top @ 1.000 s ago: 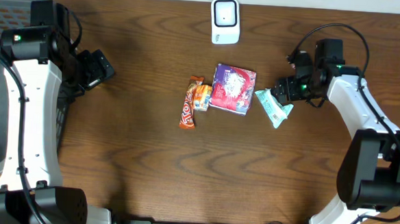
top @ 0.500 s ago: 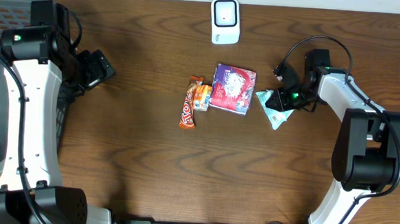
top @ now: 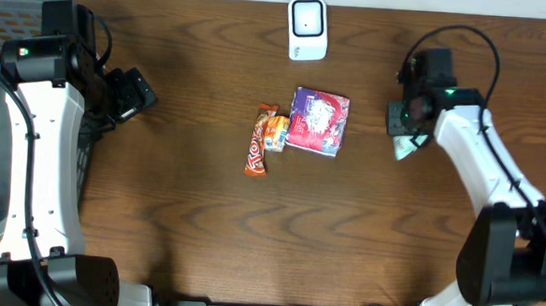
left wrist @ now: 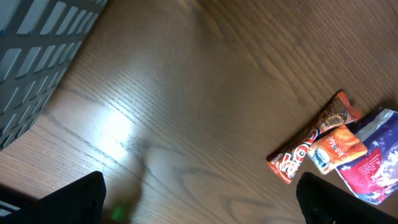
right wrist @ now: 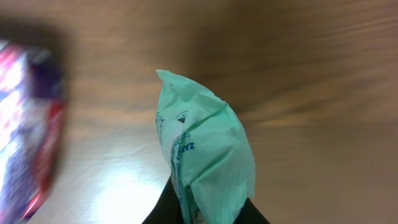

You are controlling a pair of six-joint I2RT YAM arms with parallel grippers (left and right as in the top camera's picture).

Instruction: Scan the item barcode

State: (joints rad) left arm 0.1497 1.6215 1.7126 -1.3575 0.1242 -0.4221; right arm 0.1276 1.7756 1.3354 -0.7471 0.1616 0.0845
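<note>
Packet [right wrist: 208, 168]: green, gripped at one end between the clenched fingers of the right gripper [top: 404, 122], the rest jutting beyond their tips, apparently off the table [top: 204, 215]. Scanner [top: 308, 28]: well apart from those fingers. Risk is that the slack wrapper slips or folds in so short a hold, or the barcode faces away. Left gripper [left wrist: 205, 205]: fingers spread wide, empty.

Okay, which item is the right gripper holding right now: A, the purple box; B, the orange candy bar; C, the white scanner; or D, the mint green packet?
D: in the right wrist view, the right gripper is closed on the lower end of the mint green packet, which sticks out from between its fingers.
</note>
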